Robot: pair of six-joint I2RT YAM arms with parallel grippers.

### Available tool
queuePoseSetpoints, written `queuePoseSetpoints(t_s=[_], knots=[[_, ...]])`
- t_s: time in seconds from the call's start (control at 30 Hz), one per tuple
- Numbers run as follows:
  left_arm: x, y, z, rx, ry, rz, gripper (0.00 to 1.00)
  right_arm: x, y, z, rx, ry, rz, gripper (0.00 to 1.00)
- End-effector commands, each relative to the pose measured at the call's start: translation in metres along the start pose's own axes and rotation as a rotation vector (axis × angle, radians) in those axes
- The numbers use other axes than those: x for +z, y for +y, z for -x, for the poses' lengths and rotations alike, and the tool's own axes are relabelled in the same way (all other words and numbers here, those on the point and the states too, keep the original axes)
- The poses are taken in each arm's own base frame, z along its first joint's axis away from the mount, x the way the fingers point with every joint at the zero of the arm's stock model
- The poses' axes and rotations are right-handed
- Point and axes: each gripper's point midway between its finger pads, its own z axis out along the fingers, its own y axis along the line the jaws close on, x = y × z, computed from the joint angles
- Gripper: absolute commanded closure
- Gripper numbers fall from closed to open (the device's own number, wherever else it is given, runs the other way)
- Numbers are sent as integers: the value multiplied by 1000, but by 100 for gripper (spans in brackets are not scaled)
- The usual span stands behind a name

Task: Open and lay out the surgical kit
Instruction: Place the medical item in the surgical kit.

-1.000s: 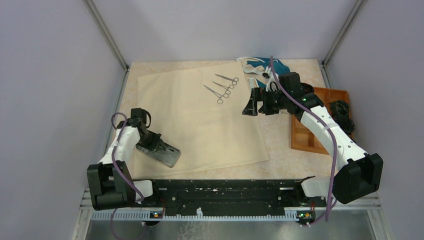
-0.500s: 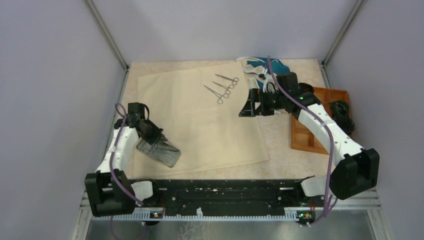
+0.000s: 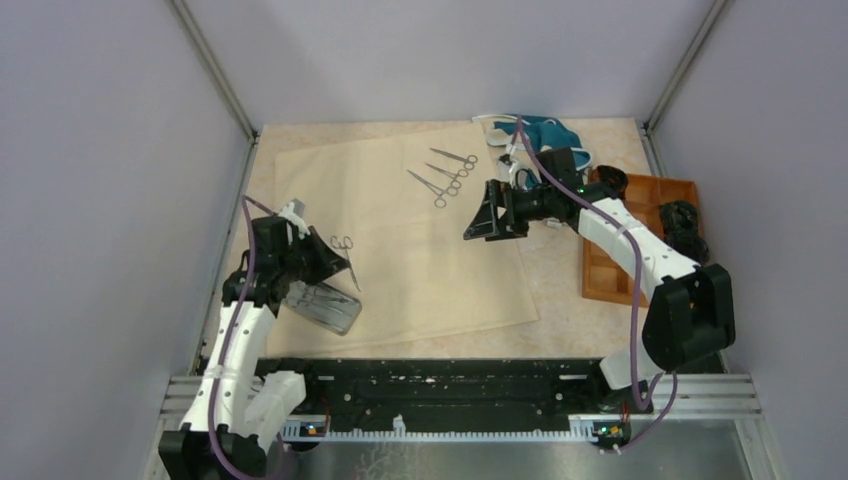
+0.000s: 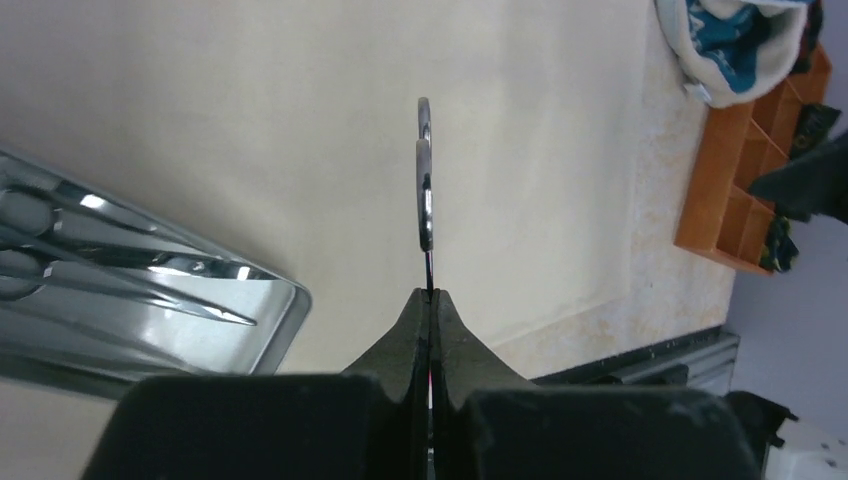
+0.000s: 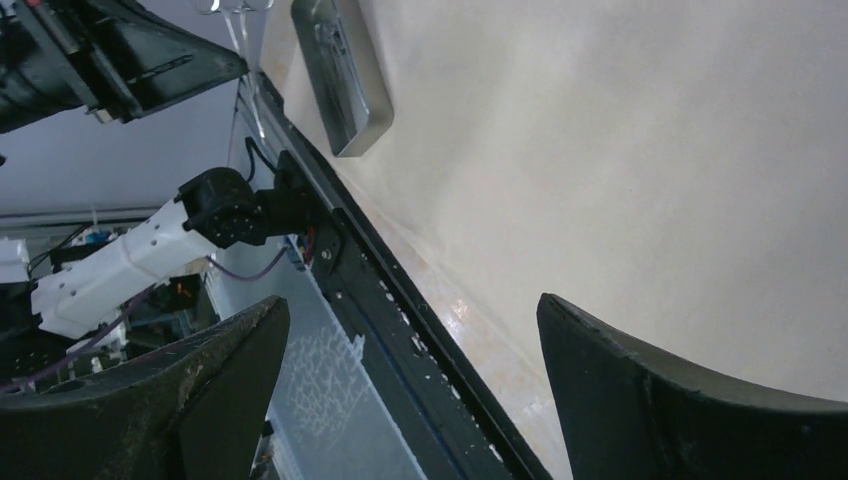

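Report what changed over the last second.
The left claw shut on a forceps in the tray and lifted it out, above the cloth. The right claw, open, moved left over the cloth. The tray, the cloth and the three laid-out instruments stayed put.

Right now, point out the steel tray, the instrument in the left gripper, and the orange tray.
steel tray (image 3: 335,316): top view, its right end.
ring-handled instrument (image 4: 425,200): left wrist view, its finger ring, edge-on.
orange tray (image 3: 603,278): top view, its near-left compartment.
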Motion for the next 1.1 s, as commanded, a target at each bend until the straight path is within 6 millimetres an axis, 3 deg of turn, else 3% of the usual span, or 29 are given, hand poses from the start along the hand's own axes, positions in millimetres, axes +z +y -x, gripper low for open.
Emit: queuePoseSetpoints(t_s=[0.0,0.13,0.23,0.47,0.6,0.7,1.07], knots=[[3,-43,-14,93,79,-309,100,20,34,11,-94,3,188,7],[5,-62,-36,93,212,-467,100,45,49,19,-139,-9,310,8],[-2,-81,-43,122,267,-593,100,56,61,18,-173,18,432,14],[-17,-112,-70,217,405,-756,100,54,71,-2,-280,137,624,24],[-20,-118,-81,237,457,-793,100,51,81,-25,-317,195,692,28],[-20,-120,-85,243,476,-801,100,55,85,-43,-309,254,729,39],[-24,-126,-98,263,544,-830,100,71,90,-63,-298,352,761,62]])
